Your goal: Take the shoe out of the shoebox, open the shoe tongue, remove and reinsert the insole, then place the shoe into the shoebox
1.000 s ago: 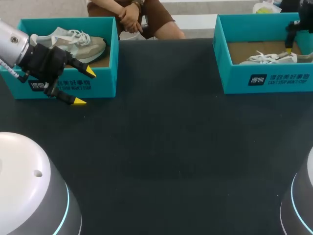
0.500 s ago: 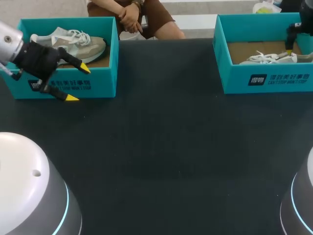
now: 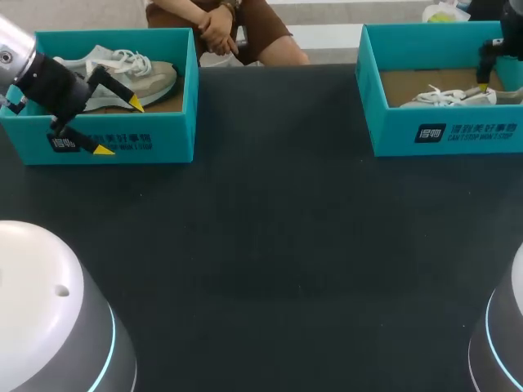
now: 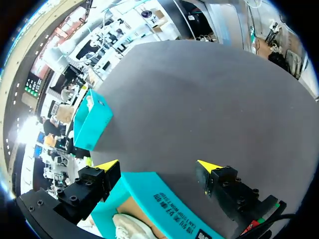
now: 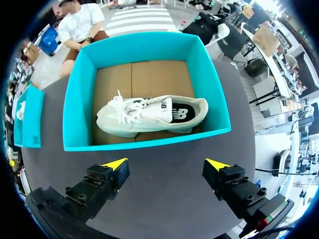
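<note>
A dark counter [image 3: 278, 245] fills nearly the whole head view, its top flat, matte and close to black, with a fine, cloth-like look. Its far edge runs straight across the upper part of that view. Light falls on it evenly from above, and a faint paler patch shows near its middle. In the left wrist view the same top catches more light and looks mid grey, smooth and uniform, stretching well ahead to a rounded far edge. In the right wrist view it shows as a dark grey band, with a bright, daylit look to the light.
</note>
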`<state>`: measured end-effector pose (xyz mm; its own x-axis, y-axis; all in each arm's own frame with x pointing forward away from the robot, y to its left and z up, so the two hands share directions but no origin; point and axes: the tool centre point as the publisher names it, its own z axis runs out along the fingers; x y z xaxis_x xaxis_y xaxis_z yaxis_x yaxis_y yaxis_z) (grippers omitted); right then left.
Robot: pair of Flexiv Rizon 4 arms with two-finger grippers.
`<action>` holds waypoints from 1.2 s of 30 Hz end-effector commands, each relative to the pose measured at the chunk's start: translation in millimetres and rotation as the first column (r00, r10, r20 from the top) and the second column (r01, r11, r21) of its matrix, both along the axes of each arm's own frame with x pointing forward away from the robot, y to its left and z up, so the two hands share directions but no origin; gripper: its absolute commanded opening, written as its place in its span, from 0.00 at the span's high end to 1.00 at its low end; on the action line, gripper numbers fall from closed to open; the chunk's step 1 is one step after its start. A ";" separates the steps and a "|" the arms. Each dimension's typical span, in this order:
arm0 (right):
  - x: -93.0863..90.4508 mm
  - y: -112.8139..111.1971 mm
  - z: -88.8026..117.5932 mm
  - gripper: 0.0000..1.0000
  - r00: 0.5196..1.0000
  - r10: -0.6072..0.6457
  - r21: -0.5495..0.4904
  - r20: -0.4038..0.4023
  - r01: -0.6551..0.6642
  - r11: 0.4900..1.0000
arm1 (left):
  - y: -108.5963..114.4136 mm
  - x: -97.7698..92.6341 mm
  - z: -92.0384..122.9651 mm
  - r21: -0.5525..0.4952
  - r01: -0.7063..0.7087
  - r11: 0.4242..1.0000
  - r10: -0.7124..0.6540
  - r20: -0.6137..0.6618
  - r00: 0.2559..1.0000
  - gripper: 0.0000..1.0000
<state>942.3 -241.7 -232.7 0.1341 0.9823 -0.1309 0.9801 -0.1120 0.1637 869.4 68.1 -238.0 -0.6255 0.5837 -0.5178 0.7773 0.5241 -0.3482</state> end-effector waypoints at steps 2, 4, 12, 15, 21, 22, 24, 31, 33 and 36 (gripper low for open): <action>-0.5 0.0 -0.1 0.00 1.000 0.000 0.001 0.001 0.000 1.000 | 0.6 -4.9 0.2 0.002 -0.006 1.000 0.006 0.008 1.000 0.00; -0.5 0.0 -0.1 0.00 1.000 0.000 0.001 0.001 0.000 1.000 | 0.6 -4.9 0.2 0.002 -0.006 1.000 0.006 0.008 1.000 0.00; -0.5 0.0 -0.1 0.00 1.000 0.000 0.001 0.001 0.000 1.000 | 35.7 46.8 27.7 0.216 0.239 0.947 -0.289 0.239 0.927 0.00; -0.5 0.0 -0.1 0.00 1.000 0.000 0.001 0.001 0.000 1.000 | 52.7 62.6 32.6 0.303 0.412 0.859 -0.489 0.253 0.835 0.00; -0.5 0.0 -0.1 0.00 1.000 0.000 0.001 0.001 0.000 1.000 | 87.4 110.6 32.0 0.406 0.513 0.756 -0.638 0.286 0.715 0.00; -0.5 0.0 -0.1 0.00 1.000 0.000 0.001 0.001 0.000 1.000 | 91.7 116.8 29.7 0.434 0.526 0.731 -0.665 0.283 0.691 0.00; -0.5 0.0 -0.1 0.00 1.000 0.000 0.001 0.001 0.000 1.000 | 100.2 125.2 23.6 0.505 0.552 0.664 -0.733 0.290 0.615 0.00; -0.5 0.0 -0.1 0.00 1.000 0.000 0.001 0.001 0.000 1.000 | 123.3 176.6 7.5 0.609 0.516 0.602 -0.751 0.214 0.625 0.00; -0.5 0.0 -0.1 0.00 1.000 0.000 0.001 0.001 0.000 1.000 | 130.3 190.7 7.9 0.605 0.510 0.612 -0.737 0.200 0.646 0.00; -0.5 0.0 -0.1 0.00 1.000 0.000 0.001 0.001 0.000 1.000 | 140.7 213.6 8.7 0.624 0.475 0.620 -0.709 0.186 0.681 0.00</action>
<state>942.1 -241.6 -232.3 0.1342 0.9822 -0.1312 0.9801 -0.1120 0.1639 1046.8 213.0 -236.1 0.1506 0.9649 -0.2151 0.9569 -0.0876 0.2770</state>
